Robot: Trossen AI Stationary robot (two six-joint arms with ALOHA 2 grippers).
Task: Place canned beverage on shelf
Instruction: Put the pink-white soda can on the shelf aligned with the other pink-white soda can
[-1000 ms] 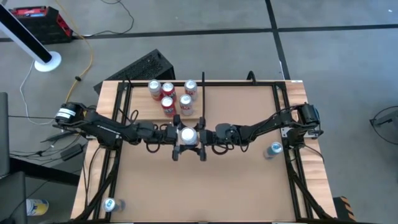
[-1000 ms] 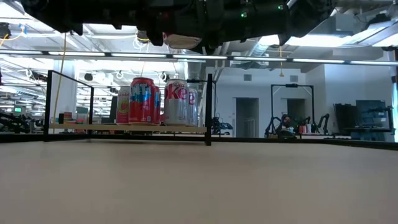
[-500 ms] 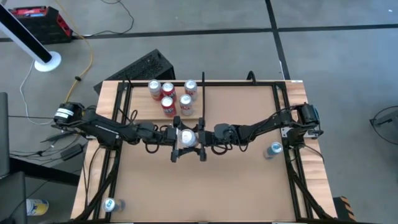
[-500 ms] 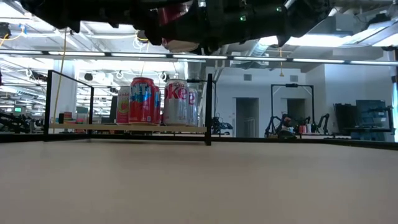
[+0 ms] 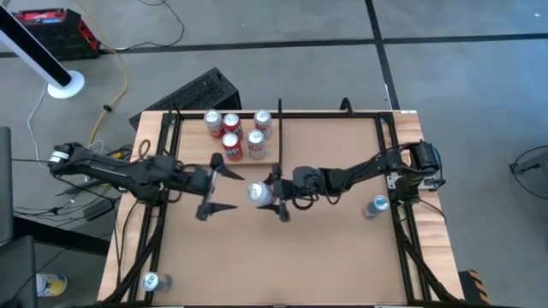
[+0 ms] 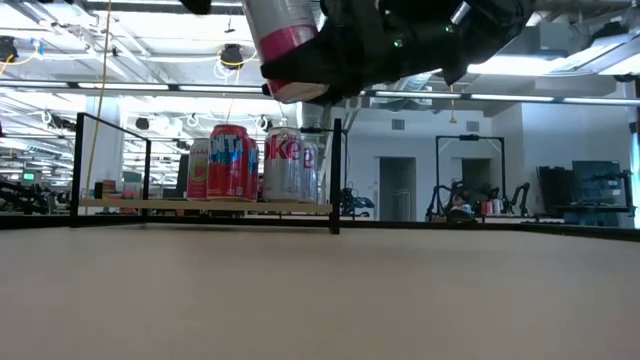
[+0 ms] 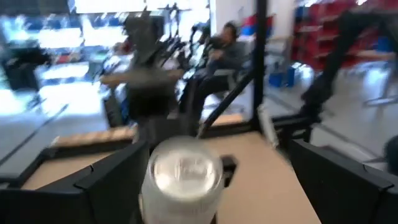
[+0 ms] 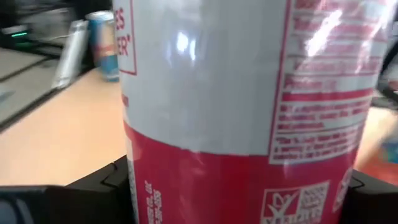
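held can (image 6: 285, 45) cut off at low view's top edge, person (image 7: 227, 53) beyond table motion-blurred, shelf cans' (image 5: 233, 131) labels unreadable from above

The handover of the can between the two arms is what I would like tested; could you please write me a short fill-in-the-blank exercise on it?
1. The silver and red can is gripped by the ____ gripper.
2. The left gripper stands ____, apart from the can.
3. On the shelf stand ____ cans.
4. In the low view the held can hangs ____ the table.

Missing words: right; open; five; above
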